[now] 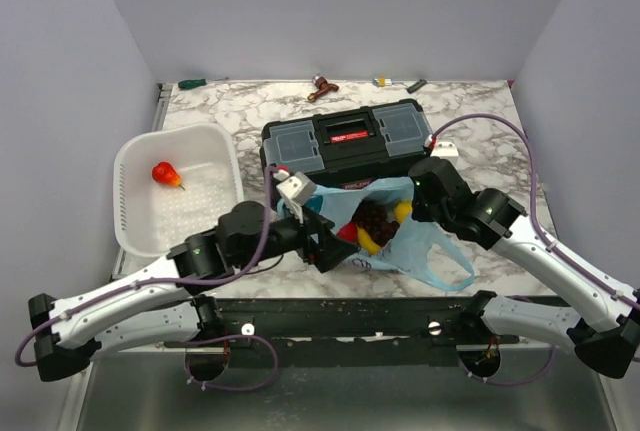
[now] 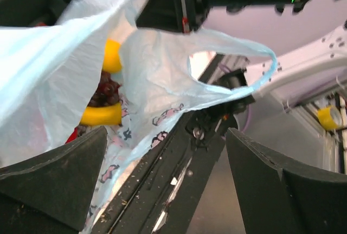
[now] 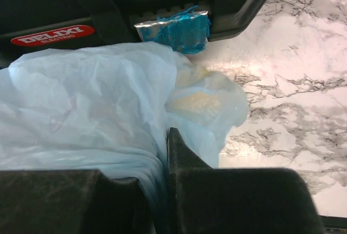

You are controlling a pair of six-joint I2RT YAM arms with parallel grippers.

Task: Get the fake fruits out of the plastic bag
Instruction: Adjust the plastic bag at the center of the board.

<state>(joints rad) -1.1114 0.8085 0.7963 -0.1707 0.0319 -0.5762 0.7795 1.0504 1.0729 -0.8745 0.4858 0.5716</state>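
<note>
The light-blue plastic bag [image 1: 425, 251] lies open in front of the toolbox. Inside it I see a dark grape bunch [image 1: 375, 217], a yellow banana [image 1: 369, 243] and a red apple [image 1: 346, 234]. My left gripper [image 1: 333, 243] is open and empty at the bag's left mouth. In the left wrist view the gripper [image 2: 167, 136] has its jaws wide apart, with the bag [image 2: 157, 76], banana [image 2: 102, 115] and grapes [image 2: 106, 94] ahead. My right gripper [image 1: 419, 191] is shut on the bag's far edge. In the right wrist view [image 3: 167, 136] it pinches bunched bag film [image 3: 92, 98]. A yellowish shape [image 3: 196, 102] shows through the film.
A black toolbox [image 1: 340, 139] stands right behind the bag and shows in the right wrist view [image 3: 135, 0]. A white slotted basket [image 1: 135, 166] at the left holds a small red pear-shaped fruit [image 1: 166, 174]. Small tools [image 1: 322, 88] lie along the back edge.
</note>
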